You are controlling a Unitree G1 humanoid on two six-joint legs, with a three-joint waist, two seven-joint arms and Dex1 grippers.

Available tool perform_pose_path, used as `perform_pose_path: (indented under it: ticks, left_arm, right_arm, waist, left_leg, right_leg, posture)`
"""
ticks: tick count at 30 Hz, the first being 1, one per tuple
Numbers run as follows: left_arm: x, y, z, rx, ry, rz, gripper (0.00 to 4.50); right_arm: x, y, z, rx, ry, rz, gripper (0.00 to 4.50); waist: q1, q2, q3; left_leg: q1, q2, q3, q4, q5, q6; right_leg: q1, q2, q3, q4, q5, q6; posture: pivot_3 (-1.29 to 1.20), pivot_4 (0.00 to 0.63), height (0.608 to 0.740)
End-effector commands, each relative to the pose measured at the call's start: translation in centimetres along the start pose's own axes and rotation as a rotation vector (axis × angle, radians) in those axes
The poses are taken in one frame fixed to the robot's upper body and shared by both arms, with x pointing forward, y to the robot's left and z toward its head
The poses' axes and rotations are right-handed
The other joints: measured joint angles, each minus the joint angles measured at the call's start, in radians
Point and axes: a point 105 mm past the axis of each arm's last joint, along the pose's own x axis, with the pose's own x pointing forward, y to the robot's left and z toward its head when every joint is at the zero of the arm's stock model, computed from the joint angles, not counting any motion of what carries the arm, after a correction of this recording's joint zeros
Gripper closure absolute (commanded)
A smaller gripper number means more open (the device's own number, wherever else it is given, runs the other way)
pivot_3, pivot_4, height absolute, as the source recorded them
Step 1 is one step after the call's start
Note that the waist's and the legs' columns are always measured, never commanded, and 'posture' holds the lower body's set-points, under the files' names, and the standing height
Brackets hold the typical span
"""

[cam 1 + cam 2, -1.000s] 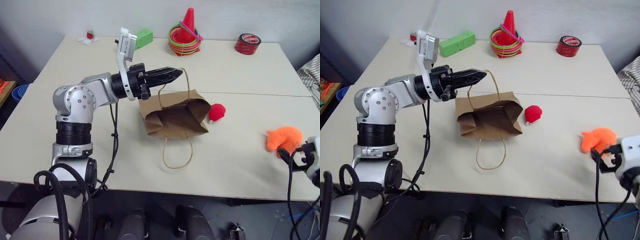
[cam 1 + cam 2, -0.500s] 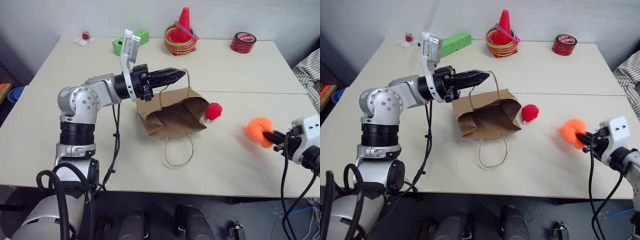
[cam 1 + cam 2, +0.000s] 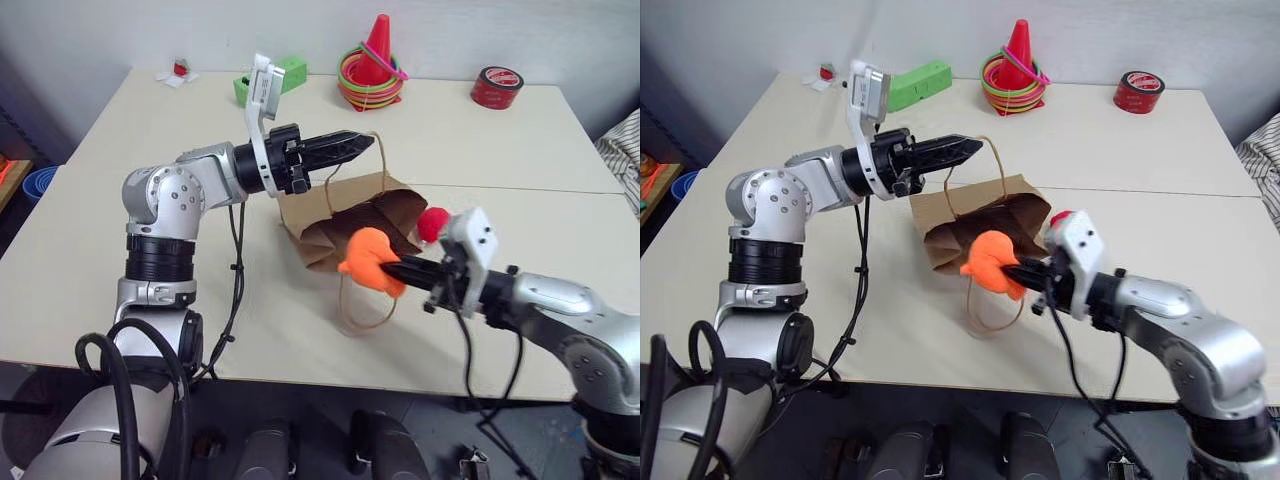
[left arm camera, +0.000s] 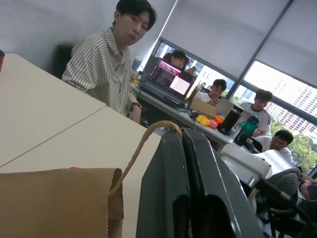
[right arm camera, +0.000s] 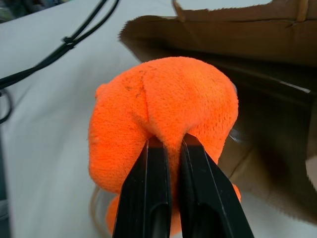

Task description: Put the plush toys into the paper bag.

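The brown paper bag (image 3: 345, 212) lies on its side on the table with its dark mouth facing me. My left gripper (image 3: 360, 141) is shut on the bag's upper handle (image 4: 141, 146), holding the top edge up. The cord loops over the fingertips. My right gripper (image 3: 396, 268) is shut on the orange plush toy (image 3: 366, 256), which hangs just in front of the bag's mouth, above the lower handle loop (image 3: 362, 310). In the right wrist view the black fingers (image 5: 148, 188) pinch the orange fuzz. The small red plush toy (image 3: 432, 222) lies right of the bag, partly hidden behind my right wrist.
At the back of the table stand a red-orange cone with rings (image 3: 372, 70), a red tape roll (image 3: 497, 87) and a green block (image 3: 282, 74). Several people sit at desks in the left wrist view, one in a striped shirt (image 4: 99, 74) near the table.
My right gripper shut on the orange plush toy, lifted it off the table's right side and swung it left to the bag's mouth. The left gripper stayed put on the handle.
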Motion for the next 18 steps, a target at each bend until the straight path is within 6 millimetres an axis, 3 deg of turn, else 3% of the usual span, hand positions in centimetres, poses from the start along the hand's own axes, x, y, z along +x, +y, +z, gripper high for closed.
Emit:
perform_pose_path:
  ticks: [1, 5, 10, 14, 18]
  left_arm:
    - [0.6, -1.7, 0.8, 0.029, 0.003, -0.087, 4.5]
    - [0.3, -2.1, 0.7, 0.021, 0.021, -0.124, 4.5]
    - [0.5, -2.0, 0.6, 0.02, 0.014, -0.145, 4.5]
    - [0.5, -1.7, 0.4, 0.02, 0.014, -0.145, 4.5]
    - [0.3, -1.0, 0.1, 0.022, 0.013, -0.126, 4.5]
  right_arm:
    - [2.3, -1.9, 0.1, -0.088, 0.007, -0.124, 4.48]
    - [4.4, -2.5, 1.0, -0.084, -0.023, -0.183, 4.48]
    - [8.4, -1.5, -0.5, -0.122, 0.053, -0.194, 4.48]
    - [10.0, -1.7, -0.6, -0.138, 0.019, -0.247, 4.48]
    - [10.7, -1.1, 0.3, -0.125, -0.055, -0.2, 3.24]
  waist:
    - [-0.002, 0.0, 0.0]
    - [-0.005, 0.0, 0.0]
    - [-0.022, 0.0, 0.0]
    - [-0.027, 0.0, 0.0]
    - [-0.028, 0.0, 0.0]
  left_leg:
    - [0.0, 0.0, 0.0, 0.0, 0.0, 0.0]
    - [-0.002, 0.001, 0.0, 0.0, 0.0, 0.0]
    - [-0.003, 0.001, 0.0, 0.0, 0.0, 0.0]
    - [-0.003, 0.001, 0.0, 0.0, 0.0, 0.0]
    - [-0.003, 0.001, 0.0, 0.0, 0.0, 0.0]
  right_leg:
    - [0.0, 0.001, 0.0, 0.0, 0.0, 0.0]
    - [-0.002, 0.003, -0.001, 0.0, 0.0, 0.0]
    - [-0.002, 0.004, -0.001, 0.0, 0.0, 0.0]
    - [-0.002, 0.005, -0.001, 0.001, 0.0, 0.0]
    - [-0.002, 0.005, 0.0, 0.001, 0.0, 0.0]
  posture:
    - [0.0, 0.15, 0.74]
    - [0.0, 0.15, 0.74]
    - [0.0, 0.15, 0.74]
    - [0.0, 0.15, 0.74]
    - [0.0, 0.15, 0.74]
